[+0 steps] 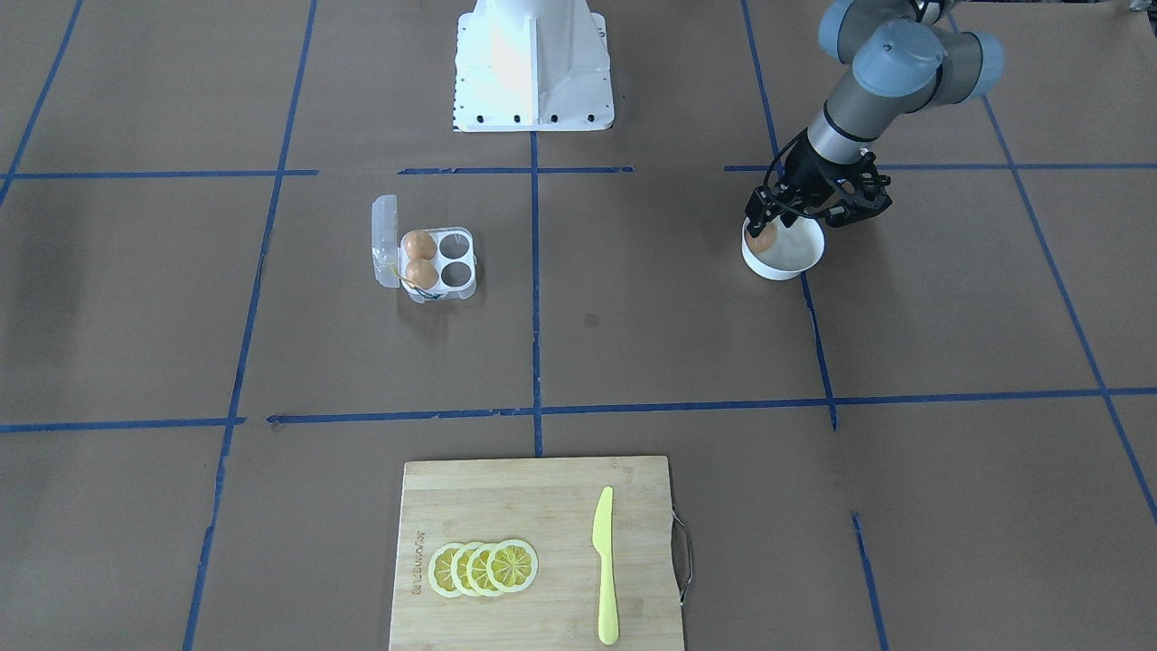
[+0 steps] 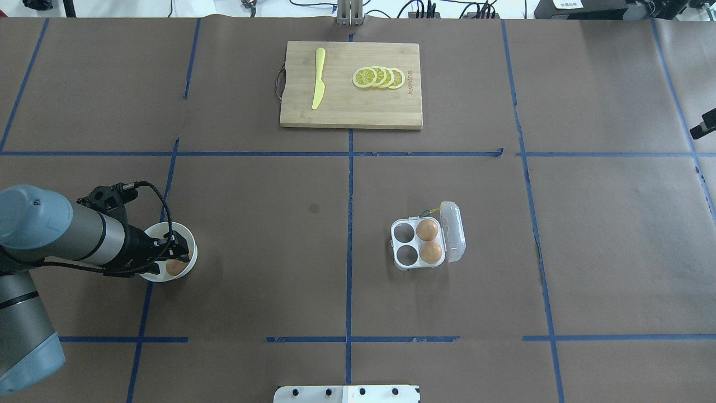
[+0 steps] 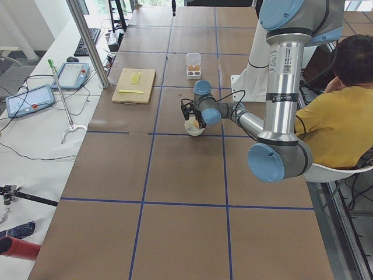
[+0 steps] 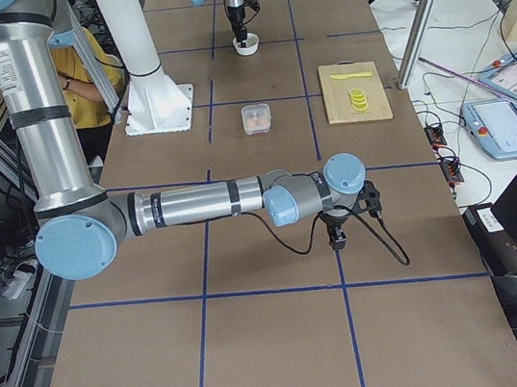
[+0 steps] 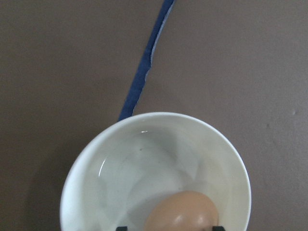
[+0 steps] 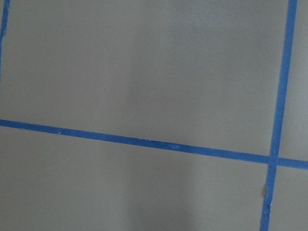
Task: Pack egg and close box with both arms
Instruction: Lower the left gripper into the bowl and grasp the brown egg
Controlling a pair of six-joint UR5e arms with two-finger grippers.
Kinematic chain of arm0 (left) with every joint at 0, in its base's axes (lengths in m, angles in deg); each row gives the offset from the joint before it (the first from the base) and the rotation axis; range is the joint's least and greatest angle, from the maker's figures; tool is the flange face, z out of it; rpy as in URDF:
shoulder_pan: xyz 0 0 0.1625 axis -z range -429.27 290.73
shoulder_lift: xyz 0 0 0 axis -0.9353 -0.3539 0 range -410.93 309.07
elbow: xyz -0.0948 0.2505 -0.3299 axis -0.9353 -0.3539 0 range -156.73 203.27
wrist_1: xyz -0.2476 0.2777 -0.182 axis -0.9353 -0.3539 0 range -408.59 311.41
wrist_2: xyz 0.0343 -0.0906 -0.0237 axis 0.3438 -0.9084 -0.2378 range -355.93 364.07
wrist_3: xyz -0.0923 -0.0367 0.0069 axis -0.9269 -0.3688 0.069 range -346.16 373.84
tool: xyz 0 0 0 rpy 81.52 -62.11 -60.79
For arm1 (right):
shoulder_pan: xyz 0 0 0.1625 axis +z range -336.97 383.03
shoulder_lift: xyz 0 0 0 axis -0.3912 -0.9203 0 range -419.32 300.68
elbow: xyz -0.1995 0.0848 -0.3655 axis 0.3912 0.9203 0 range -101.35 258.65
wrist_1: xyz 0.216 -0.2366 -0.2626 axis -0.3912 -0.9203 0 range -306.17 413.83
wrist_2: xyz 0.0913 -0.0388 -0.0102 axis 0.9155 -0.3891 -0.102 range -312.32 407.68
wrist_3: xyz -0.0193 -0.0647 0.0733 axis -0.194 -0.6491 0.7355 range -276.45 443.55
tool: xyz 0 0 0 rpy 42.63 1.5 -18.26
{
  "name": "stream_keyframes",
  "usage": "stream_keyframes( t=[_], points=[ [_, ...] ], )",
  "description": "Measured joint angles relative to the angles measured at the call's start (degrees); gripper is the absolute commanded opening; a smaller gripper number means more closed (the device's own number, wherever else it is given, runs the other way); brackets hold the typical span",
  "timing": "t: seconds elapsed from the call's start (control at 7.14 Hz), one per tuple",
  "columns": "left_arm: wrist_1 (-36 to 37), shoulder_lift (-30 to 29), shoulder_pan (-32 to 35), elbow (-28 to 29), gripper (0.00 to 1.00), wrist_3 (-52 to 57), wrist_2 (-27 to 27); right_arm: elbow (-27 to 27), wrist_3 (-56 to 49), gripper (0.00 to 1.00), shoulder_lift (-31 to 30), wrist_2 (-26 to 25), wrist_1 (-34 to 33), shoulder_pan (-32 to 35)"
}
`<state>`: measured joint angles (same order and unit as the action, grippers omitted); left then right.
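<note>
Left wrist-mounted view puts the small brown-orange oval egg [image 5: 182,211] in the round white bowl [image 5: 96,159], between the spread fingertips of my black left gripper [image 1: 766,224]; my right gripper [image 4: 335,238] is spread open

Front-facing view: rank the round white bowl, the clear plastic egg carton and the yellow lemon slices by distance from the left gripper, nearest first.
1. The round white bowl: directly under the left gripper, on the view's right.
2. The clear plastic egg carton: across the table, left of the view's centre.
3. The yellow lemon slices: on the wooden cutting board at the view's bottom edge.
</note>
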<state>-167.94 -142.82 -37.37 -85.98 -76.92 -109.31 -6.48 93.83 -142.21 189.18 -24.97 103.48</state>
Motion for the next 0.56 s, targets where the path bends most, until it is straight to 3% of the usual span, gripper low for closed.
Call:
stream_keyframes(
  t=[0.56],
  points=[
    [0.00, -1.22, -0.31, 1.47, 0.67, -0.03, 0.00, 0.00, 0.00, 1.00, -0.02, 0.02, 0.02, -0.15]
  ],
)
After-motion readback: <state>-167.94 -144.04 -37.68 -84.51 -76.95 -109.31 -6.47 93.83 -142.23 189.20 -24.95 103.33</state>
